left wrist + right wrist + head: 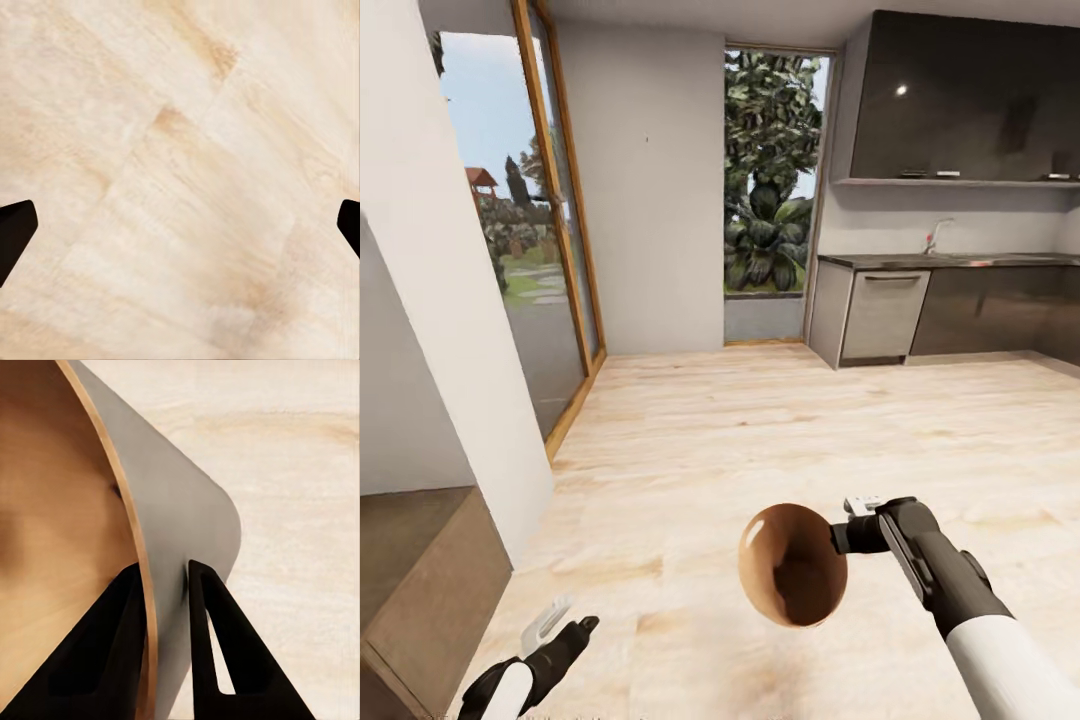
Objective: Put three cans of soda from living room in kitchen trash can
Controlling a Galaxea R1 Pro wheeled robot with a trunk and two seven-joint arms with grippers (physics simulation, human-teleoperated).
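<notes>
Right gripper (pixel 838 537) is clamped on the tash can (pixel 793 578) rim for carrying, kitchen counter (pixel 950 261) ahead; left gripper (pixel 565 627) is spread, empty.

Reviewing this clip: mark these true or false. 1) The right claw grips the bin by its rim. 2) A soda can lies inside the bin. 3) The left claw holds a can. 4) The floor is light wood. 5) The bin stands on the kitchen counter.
1) True: the right claw pinches the wall of the tash can, one finger inside, one outside.
2) False: no can shows in the brown interior facing the head camera.
3) False: the left claw is open, with bare floor between its fingertips.
4) True.
5) False: it is held in the air above the floor; the counter is far off.
</notes>
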